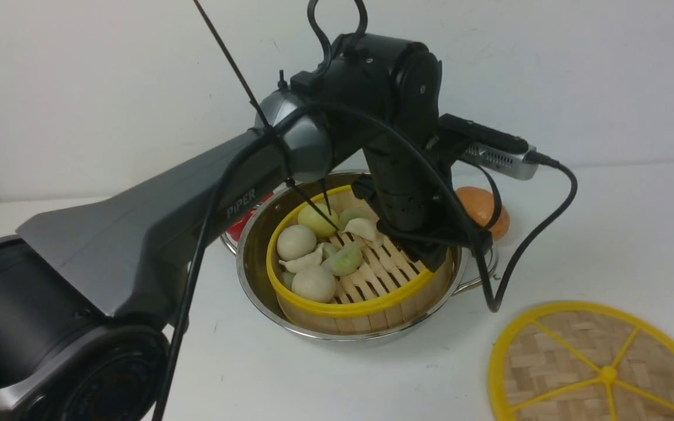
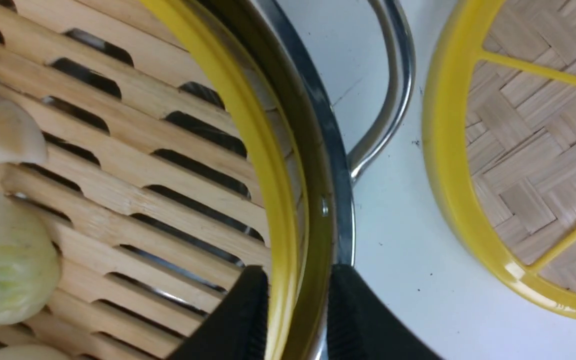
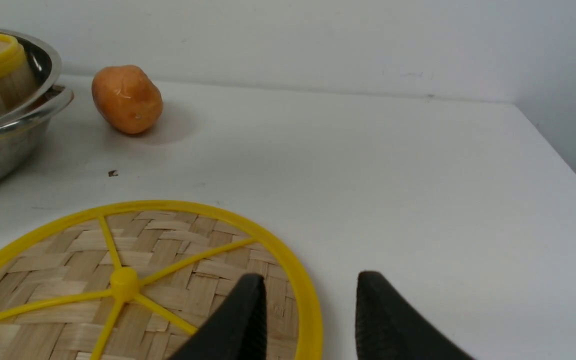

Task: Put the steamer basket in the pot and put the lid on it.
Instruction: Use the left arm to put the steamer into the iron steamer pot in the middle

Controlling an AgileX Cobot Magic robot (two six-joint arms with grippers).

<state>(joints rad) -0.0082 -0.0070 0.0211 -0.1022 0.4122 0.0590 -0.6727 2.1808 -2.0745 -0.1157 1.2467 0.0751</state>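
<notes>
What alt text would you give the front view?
The basket, holding dumplings, sits inside the pot on a white table, with the left gripper down at the basket's right rim. The lid lies flat on the table, right of the pot and nearer the camera. A round orange object sits by the pot's back right side.

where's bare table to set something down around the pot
Free: the table beyond the lid, right of the orange toy, back to the wall; the strip in front of the pot. Crowded: the gap between pot and lid.

Shiny steel pot (image 1: 253,252); slatted wood steamer basket (image 1: 337,320); woven bamboo lid (image 1: 577,362).
</notes>
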